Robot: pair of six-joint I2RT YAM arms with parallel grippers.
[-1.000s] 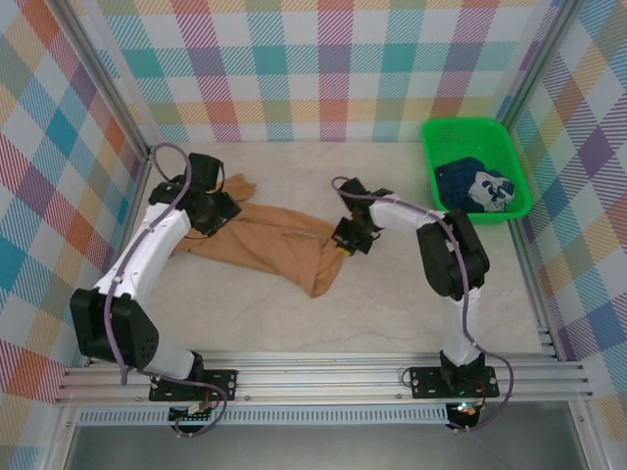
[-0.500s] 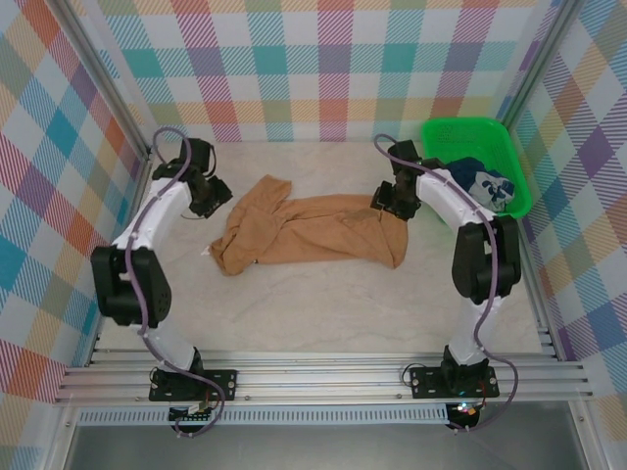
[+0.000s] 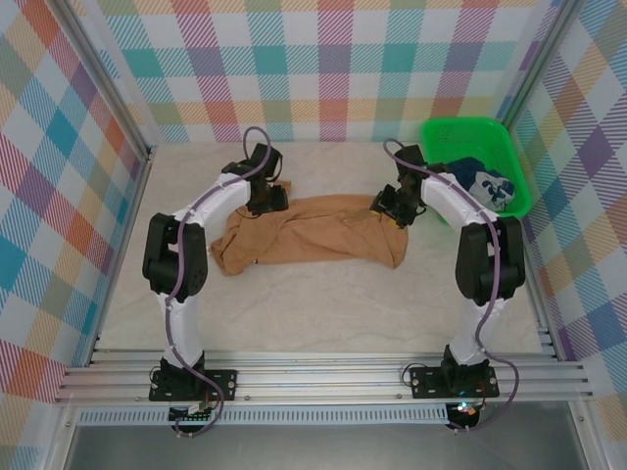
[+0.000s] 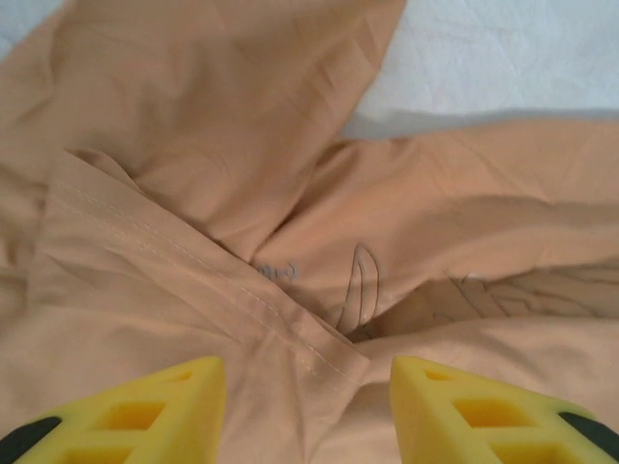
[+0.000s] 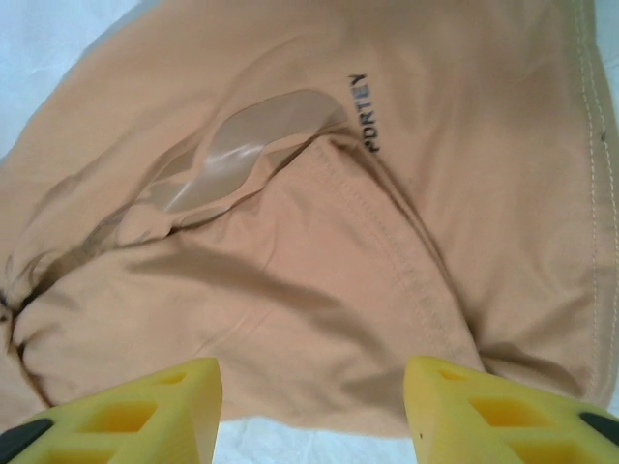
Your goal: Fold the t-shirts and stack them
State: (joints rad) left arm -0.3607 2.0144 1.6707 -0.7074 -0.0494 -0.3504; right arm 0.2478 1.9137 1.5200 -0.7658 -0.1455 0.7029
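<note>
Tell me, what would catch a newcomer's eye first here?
A crumpled tan-brown cloth t-shirt lies in the middle, with the left gripper and right gripper poised open over its two ends. At the far right corner, a bright green plastic mesh basket holds a dark navy t-shirt with white print.

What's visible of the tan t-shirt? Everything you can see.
The tan t-shirt is soft, matte cloth with stitched hems, lying crumpled in a loose band across the table, bunched at its left end. Small black lettering and a glossy patch sit near one seam; faint print lines show elsewhere. The left gripper and right gripper hang open over its two ends; contact is unclear.
</note>
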